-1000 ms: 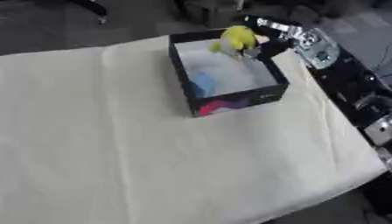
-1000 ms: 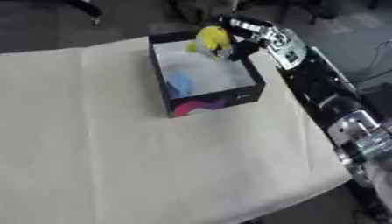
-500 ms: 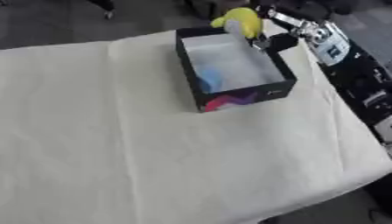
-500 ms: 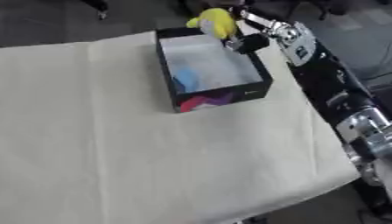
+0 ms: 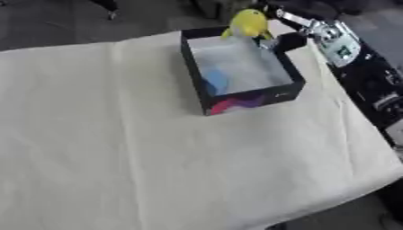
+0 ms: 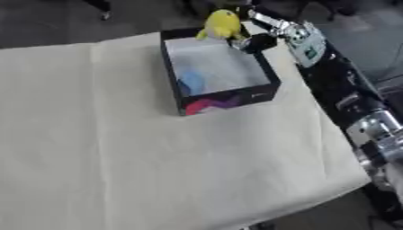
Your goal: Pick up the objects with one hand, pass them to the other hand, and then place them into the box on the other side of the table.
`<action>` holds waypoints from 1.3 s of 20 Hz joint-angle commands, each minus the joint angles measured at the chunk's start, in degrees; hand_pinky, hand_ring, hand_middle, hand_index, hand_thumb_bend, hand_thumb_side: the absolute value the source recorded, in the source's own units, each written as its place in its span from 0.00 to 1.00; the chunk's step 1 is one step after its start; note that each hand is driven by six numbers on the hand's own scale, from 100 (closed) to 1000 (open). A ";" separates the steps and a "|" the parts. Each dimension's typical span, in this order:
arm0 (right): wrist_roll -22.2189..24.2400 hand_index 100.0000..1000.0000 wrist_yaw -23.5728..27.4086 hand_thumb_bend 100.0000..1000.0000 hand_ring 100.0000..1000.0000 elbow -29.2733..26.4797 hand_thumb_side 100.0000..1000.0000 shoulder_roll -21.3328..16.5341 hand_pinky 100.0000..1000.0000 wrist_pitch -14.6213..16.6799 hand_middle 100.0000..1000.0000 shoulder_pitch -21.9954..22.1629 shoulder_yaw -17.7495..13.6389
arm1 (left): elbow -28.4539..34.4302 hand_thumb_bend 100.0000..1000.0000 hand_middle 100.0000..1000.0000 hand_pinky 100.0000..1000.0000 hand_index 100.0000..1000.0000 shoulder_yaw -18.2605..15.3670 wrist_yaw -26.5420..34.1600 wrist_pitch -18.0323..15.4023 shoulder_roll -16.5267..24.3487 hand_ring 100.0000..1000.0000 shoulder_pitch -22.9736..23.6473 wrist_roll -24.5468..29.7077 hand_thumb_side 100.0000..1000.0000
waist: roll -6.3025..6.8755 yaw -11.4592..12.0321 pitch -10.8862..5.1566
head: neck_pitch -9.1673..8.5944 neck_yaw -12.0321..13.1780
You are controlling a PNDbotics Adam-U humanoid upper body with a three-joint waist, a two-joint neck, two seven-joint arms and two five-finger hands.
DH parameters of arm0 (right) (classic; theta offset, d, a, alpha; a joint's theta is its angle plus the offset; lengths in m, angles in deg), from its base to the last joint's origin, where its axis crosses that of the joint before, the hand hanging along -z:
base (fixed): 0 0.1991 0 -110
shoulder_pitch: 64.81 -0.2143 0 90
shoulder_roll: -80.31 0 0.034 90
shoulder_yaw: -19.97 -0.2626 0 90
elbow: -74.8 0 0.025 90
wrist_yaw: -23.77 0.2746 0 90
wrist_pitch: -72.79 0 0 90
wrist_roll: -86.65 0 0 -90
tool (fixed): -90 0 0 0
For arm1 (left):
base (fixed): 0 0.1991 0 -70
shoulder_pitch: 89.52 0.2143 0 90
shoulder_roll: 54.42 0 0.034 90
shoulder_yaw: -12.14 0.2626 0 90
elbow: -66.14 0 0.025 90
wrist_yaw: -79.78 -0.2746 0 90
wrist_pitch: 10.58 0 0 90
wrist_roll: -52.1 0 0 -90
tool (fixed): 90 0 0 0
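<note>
The right arm reaches in from the right side; the right hand is above the far right corner of the box, fingers curled round a rounded yellow object. The black-walled box has a pale interior containing a blue item, on cream cloth.

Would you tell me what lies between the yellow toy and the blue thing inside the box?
Only bare pale box floor separates the yellow toy, held by the right hand at the far rim, from the blue thing; the left eye view shows this best.
</note>
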 commanded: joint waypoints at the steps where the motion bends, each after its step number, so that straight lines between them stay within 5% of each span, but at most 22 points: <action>1: -0.07 1.00 -0.21 0.17 1.00 -1.06 0.31 -3.27 1.00 0.51 0.85 -1.11 -0.03 | 0.51 0.33 0.65 0.83 0.83 -0.59 0.31 0.24 2.54 0.65 -0.65 -0.10 0.48 | 0.02 -0.06 -1.34 | 0.09 0.01; 4: 1.06 1.00 -0.21 0.23 1.00 -1.06 0.19 -3.41 1.00 2.89 0.85 -0.92 0.06 | 0.49 0.33 0.65 0.83 0.82 -0.50 0.30 0.35 2.56 0.65 -0.75 -0.15 0.48 | -0.02 -0.10 -1.33 | 0.14 -0.04; 5: 1.36 1.00 -0.29 0.26 1.00 -0.96 0.24 -3.49 1.00 3.56 0.86 -0.89 0.05 | 0.53 0.33 0.65 0.83 0.82 -0.49 0.30 0.36 2.58 0.65 -0.77 -0.19 0.48 | -0.03 -0.10 -1.34 | 0.14 -0.05; 6: 1.53 1.00 -0.69 0.26 1.00 -0.92 0.39 -3.67 1.00 4.13 0.86 -0.82 0.08 | 0.57 0.33 0.65 0.83 0.82 -0.48 0.29 0.36 2.61 0.65 -0.78 -0.25 0.47 | -0.04 -0.11 -1.34 | 0.15 -0.03; 9: 0.88 1.00 -3.27 0.07 1.00 -0.33 0.59 -4.91 1.00 4.21 0.87 -0.36 0.99 | 0.47 0.31 0.65 0.83 0.82 -0.33 0.14 0.36 2.93 0.65 -0.83 -0.18 0.43 | -0.17 -0.09 -1.39 | 0.33 -0.11; 14: -1.02 1.00 -7.43 0.11 1.00 1.15 0.60 -7.57 1.00 6.52 0.87 -0.61 4.14 | 0.05 0.32 0.64 0.82 0.82 -0.11 -0.08 0.28 3.44 0.65 -0.88 -0.26 0.45 | -0.57 0.05 -1.57 | 0.72 -0.40; 16: -1.52 1.00 -6.98 0.07 1.00 1.32 0.33 -7.38 0.99 6.84 0.85 -0.92 4.11 | 0.07 0.32 0.64 0.82 0.82 -0.11 -0.06 0.36 3.45 0.65 -0.82 -0.41 0.46 | -0.63 0.06 -1.59 | 0.72 -0.38; 17: -1.94 1.00 -5.69 0.00 1.00 1.13 0.14 -7.00 0.97 6.18 0.82 -1.10 3.69 | 0.13 0.32 0.64 0.82 0.82 -0.08 -0.06 0.34 3.47 0.65 -0.83 -0.41 0.46 | -0.62 0.07 -1.60 | 0.71 -0.30; 19: -1.86 1.00 0.39 0.00 1.00 0.50 0.11 -5.80 0.95 3.03 0.78 -1.26 2.75 | 0.15 0.32 0.65 0.82 0.82 0.06 -0.21 0.26 3.69 0.66 -0.91 -0.14 0.47 | -0.53 0.06 -1.62 | 0.71 0.10; 23: 3.40 1.00 18.37 0.00 1.00 -3.66 0.17 -4.48 0.97 -3.61 0.80 -1.10 1.43 | -0.92 0.32 0.65 0.82 0.83 1.20 -1.30 0.02 5.80 0.66 -1.66 3.37 0.47 | -0.11 -0.04 -1.68 | 0.91 2.02; 26: 7.24 1.00 26.45 0.00 1.00 -6.42 0.30 -4.30 0.98 -6.57 0.85 -0.61 0.57 | -3.21 0.33 0.67 0.83 0.84 2.78 -1.26 -0.37 8.81 0.68 -2.92 7.94 0.50 | 0.36 -0.04 -1.75 | 1.32 4.25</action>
